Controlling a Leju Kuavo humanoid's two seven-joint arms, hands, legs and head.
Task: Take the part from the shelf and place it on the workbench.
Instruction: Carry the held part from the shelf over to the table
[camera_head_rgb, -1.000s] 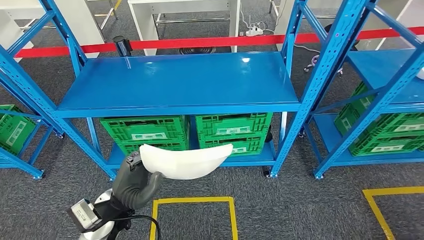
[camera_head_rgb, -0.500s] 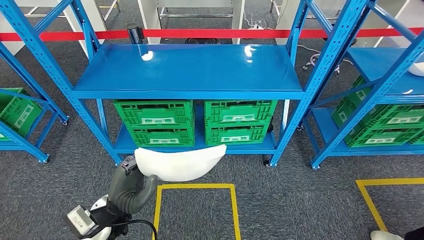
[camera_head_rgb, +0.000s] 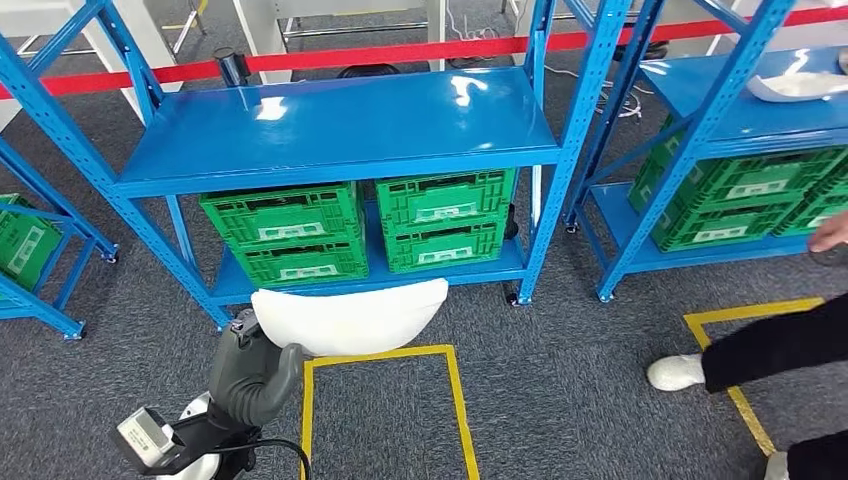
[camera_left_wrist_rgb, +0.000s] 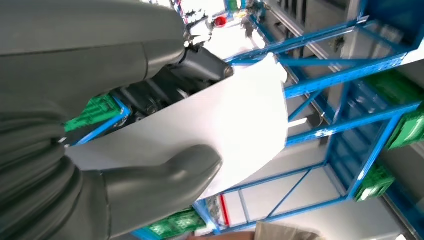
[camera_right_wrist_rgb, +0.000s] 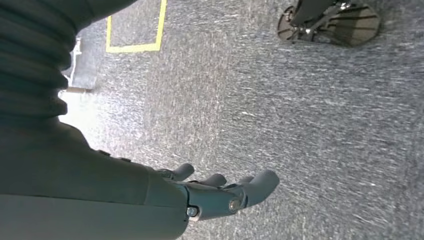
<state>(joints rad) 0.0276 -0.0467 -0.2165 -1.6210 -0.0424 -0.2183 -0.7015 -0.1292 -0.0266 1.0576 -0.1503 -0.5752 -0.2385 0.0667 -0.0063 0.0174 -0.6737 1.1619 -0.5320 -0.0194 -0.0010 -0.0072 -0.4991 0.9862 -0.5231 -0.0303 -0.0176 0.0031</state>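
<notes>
My left hand (camera_head_rgb: 250, 372) holds a long white curved part (camera_head_rgb: 350, 315) by its left end, low in the head view, in front of the blue shelf (camera_head_rgb: 340, 125). In the left wrist view the thick grey thumb (camera_left_wrist_rgb: 165, 182) presses on the white part (camera_left_wrist_rgb: 225, 125), with darker fingers behind it. My right hand (camera_right_wrist_rgb: 220, 192) hangs over grey carpet with its fingers spread and nothing in them. Another white part (camera_head_rgb: 795, 88) lies on the neighbouring shelf at the upper right.
Green crates (camera_head_rgb: 360, 230) fill the lower shelf level. A yellow floor square (camera_head_rgb: 380, 415) lies below the part. A person's dark trouser legs and white shoes (camera_head_rgb: 680, 372) stand at the right. A red barrier tape (camera_head_rgb: 400, 52) runs behind the shelves.
The whole view has shifted: the shelf sits farther away and to the left as the camera moved. A person has come in at the right. The left hand keeps its hold on the part.
</notes>
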